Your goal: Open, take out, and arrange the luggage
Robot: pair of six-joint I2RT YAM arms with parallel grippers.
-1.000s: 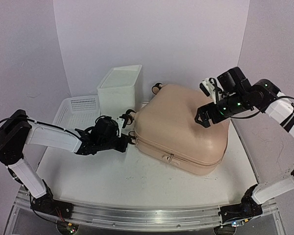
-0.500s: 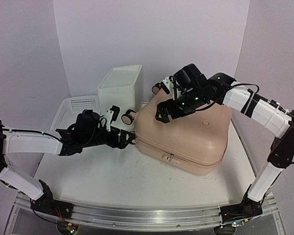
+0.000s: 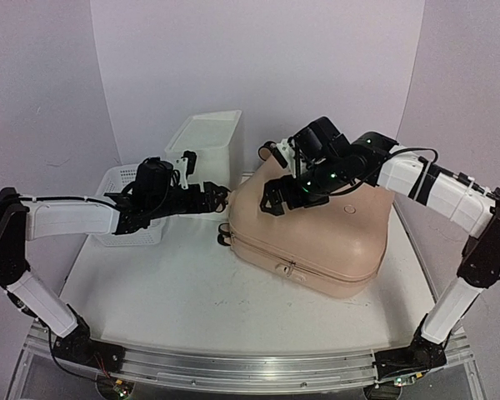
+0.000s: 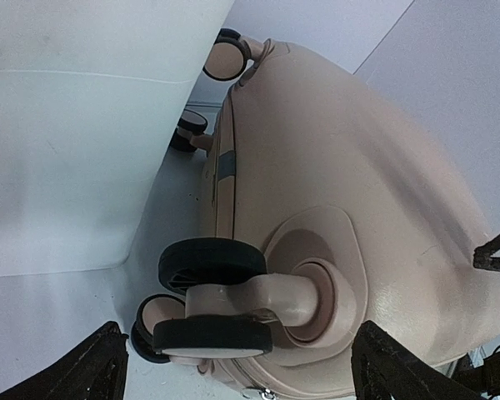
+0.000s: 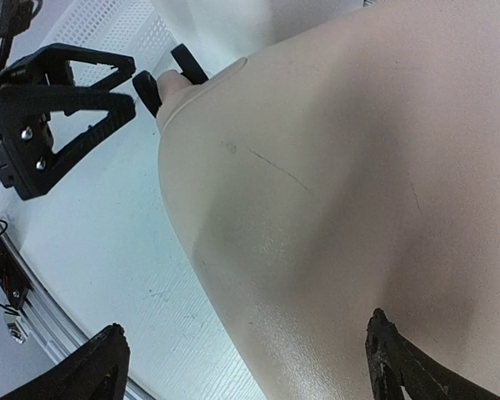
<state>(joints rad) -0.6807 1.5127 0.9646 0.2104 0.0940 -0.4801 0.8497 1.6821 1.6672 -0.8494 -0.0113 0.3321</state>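
The peach-pink luggage (image 3: 317, 225) lies flat and zipped on the table, caster wheels toward the white box. My left gripper (image 3: 220, 197) is open at its left front corner. In the left wrist view a black-and-pink double caster wheel (image 4: 212, 300) sits between the spread fingers of the left gripper (image 4: 242, 371), untouched by either, with the luggage (image 4: 342, 167) shell behind it. My right gripper (image 3: 272, 193) hovers open over the left part of the lid. Close below the right gripper (image 5: 242, 375) is the luggage (image 5: 358, 167), with nothing gripped.
A white plastic drawer box (image 3: 204, 148) stands behind the luggage's wheels. A white mesh basket (image 3: 129, 179) lies to its left, under my left arm. The white table (image 3: 192, 292) stretches in front. The two grippers are close together at the luggage's left corner.
My left gripper has opened, risen and moved forward to the corner wheel. My right arm has swung left across the lid to its left part.
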